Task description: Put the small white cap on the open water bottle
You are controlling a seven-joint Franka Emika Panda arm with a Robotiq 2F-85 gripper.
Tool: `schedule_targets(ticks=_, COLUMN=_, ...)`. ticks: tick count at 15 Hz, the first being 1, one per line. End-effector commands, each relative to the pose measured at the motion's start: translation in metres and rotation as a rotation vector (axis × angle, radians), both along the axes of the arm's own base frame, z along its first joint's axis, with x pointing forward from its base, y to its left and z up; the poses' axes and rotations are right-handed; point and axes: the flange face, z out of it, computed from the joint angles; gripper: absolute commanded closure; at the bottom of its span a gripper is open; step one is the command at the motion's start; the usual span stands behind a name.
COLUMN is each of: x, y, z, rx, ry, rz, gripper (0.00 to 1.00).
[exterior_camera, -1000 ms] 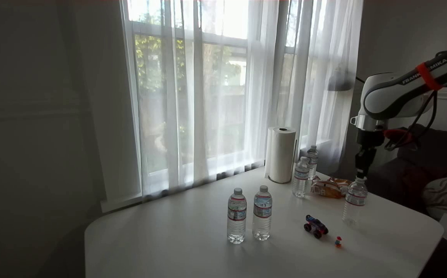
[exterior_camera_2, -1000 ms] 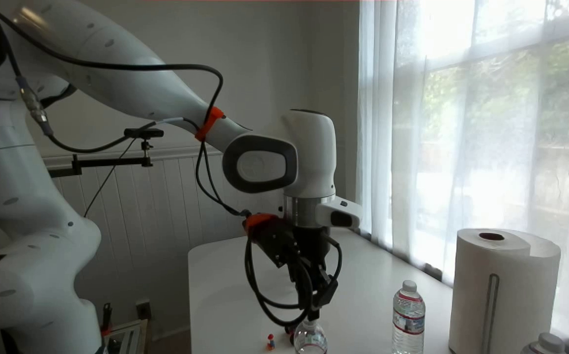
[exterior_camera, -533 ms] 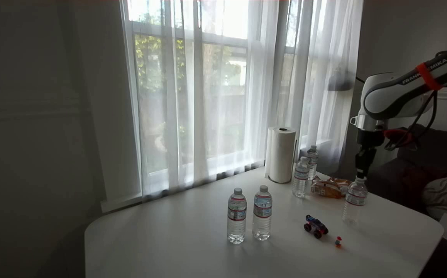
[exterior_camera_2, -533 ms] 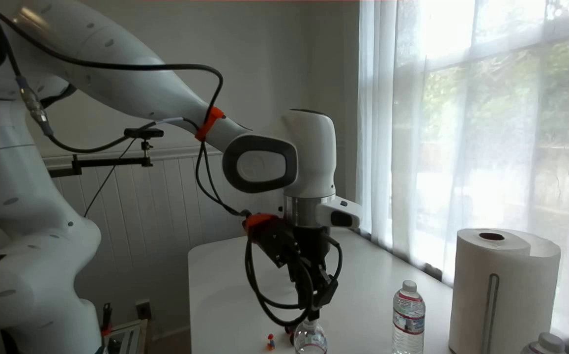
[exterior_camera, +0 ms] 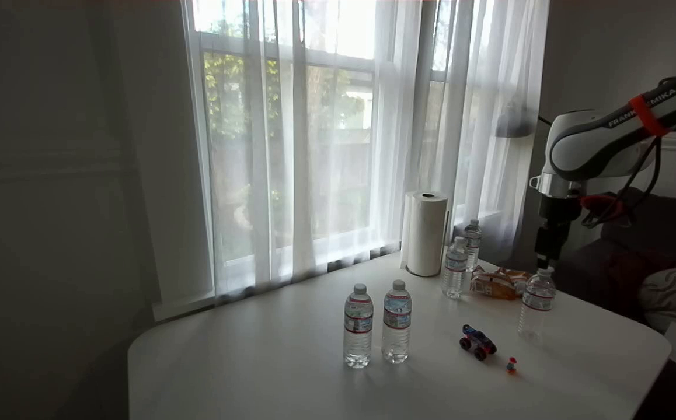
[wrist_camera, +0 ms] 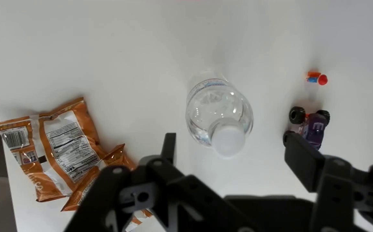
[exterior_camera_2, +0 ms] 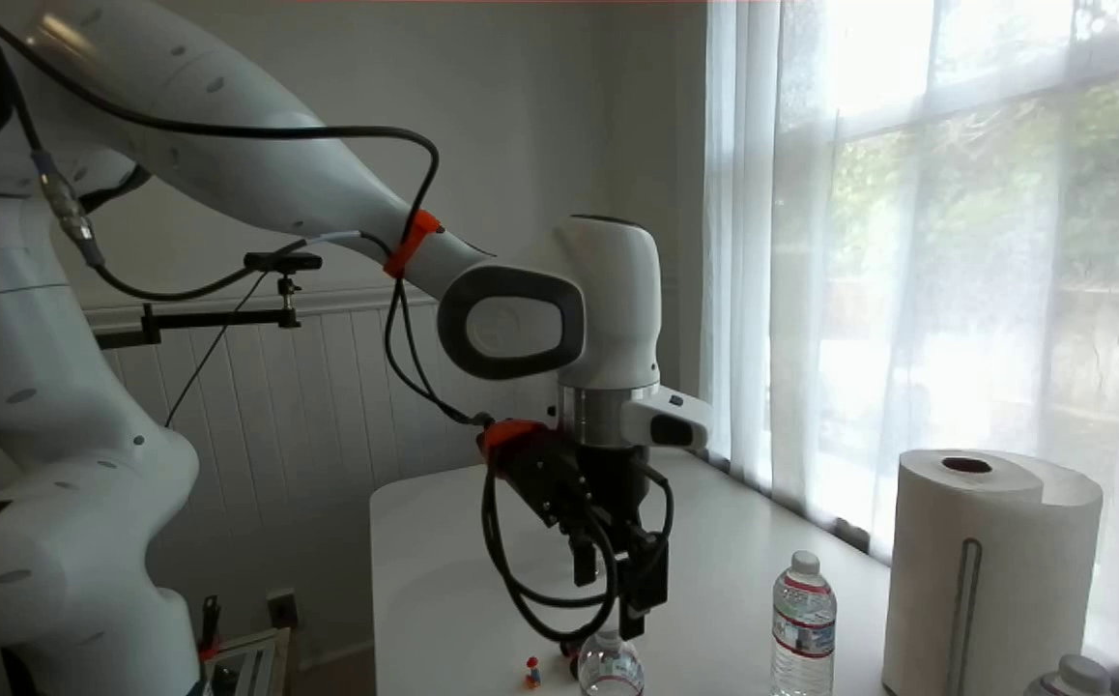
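Observation:
The small white cap (wrist_camera: pixel 228 140) sits on the neck of the water bottle (wrist_camera: pixel 213 104), which stands upright on the table. How firmly it is seated I cannot tell. In the wrist view my gripper (wrist_camera: pixel 231 146) is open, one finger (wrist_camera: pixel 169 145) to the left of the cap and the other to the right, touching neither side. Both exterior views show the bottle (exterior_camera: pixel 537 306) directly under the gripper (exterior_camera_2: pixel 608 597), its cap just below the fingertips. Nothing is held.
Orange snack bags (wrist_camera: pixel 64 148) lie left of the bottle in the wrist view. A toy truck (wrist_camera: pixel 315 129) and a small figure (wrist_camera: pixel 317 78) are on its right. Several capped bottles and a paper towel roll (exterior_camera: pixel 425 233) stand farther off.
The fingers, close together at the bottle's top before, have spread apart and let go of the cap, which stays on the neck. The arm holds its place.

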Motion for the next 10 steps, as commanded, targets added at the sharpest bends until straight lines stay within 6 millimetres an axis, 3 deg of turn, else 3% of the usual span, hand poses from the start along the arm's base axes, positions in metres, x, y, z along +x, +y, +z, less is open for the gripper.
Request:
schedule_targets(ticks=1, x=-0.007, y=0.000, z=0.012, rx=0.009, ry=-0.008, rz=0.010, gripper=0.00)
schedule_targets(ticks=10, x=-0.021, y=0.005, z=0.053, rx=-0.033, ry=-0.057, rz=0.023, gripper=0.00)
